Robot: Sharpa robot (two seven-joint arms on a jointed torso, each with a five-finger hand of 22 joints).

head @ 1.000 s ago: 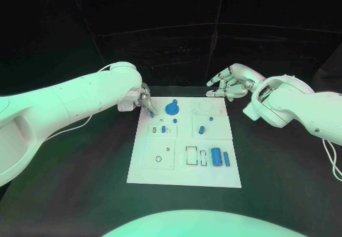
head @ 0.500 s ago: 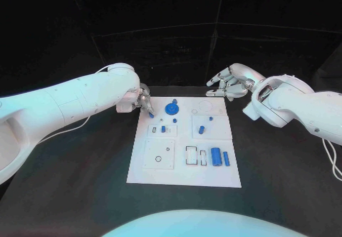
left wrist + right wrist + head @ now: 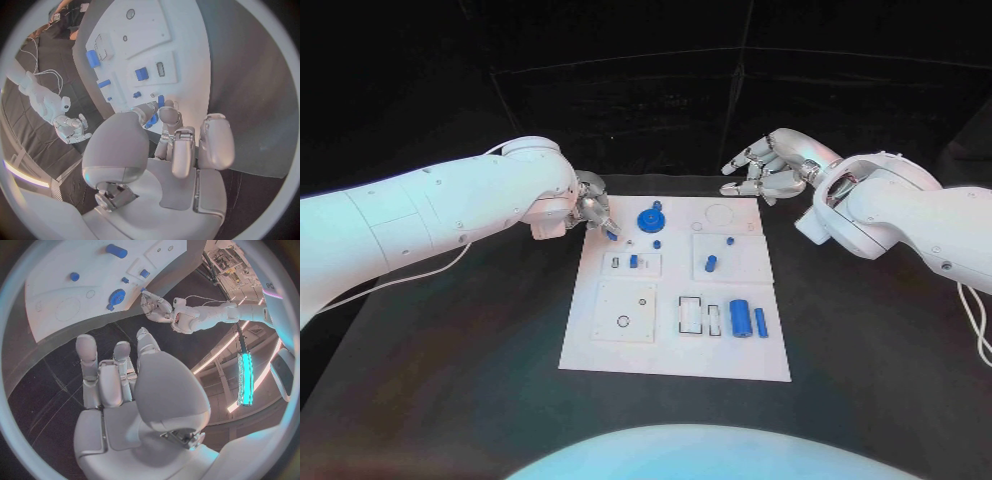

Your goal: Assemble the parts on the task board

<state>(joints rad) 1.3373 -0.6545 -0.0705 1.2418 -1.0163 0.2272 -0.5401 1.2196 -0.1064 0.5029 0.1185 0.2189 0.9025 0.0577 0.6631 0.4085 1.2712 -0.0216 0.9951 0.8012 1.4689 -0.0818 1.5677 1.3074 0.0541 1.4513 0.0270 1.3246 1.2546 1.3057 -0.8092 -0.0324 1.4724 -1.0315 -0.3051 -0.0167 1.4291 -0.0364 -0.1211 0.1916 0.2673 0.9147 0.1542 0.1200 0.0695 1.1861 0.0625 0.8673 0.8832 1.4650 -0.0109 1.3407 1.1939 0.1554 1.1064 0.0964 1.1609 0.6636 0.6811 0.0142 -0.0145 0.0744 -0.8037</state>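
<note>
The white task board (image 3: 629, 345) lies in the middle of the table. My left hand (image 3: 593, 213) hovers at the board's far left corner and pinches a small blue peg (image 3: 610, 235) between thumb and finger, its tip just above the board (image 3: 187, 45); the same peg (image 3: 160, 102) shows in the left wrist view. A blue round gear part (image 3: 649, 219) sits just right of the peg. My right hand (image 3: 764, 168) hangs beyond the board's far right corner, fingers apart and holding nothing. The right wrist view shows that hand (image 3: 119, 375) clear of the board (image 3: 56, 295) and gear (image 3: 116, 296).
Small blue parts (image 3: 633, 261) (image 3: 710, 264) stand in the board's middle row. A thick blue cylinder (image 3: 740, 318) and a thin one (image 3: 760, 321) lie at the near right beside empty rectangular slots (image 3: 689, 314). Bare black table surrounds the board.
The whole picture has shifted slightly. My left hand has risen a little with the peg; my right hand and the other parts keep their places relative to the board.
</note>
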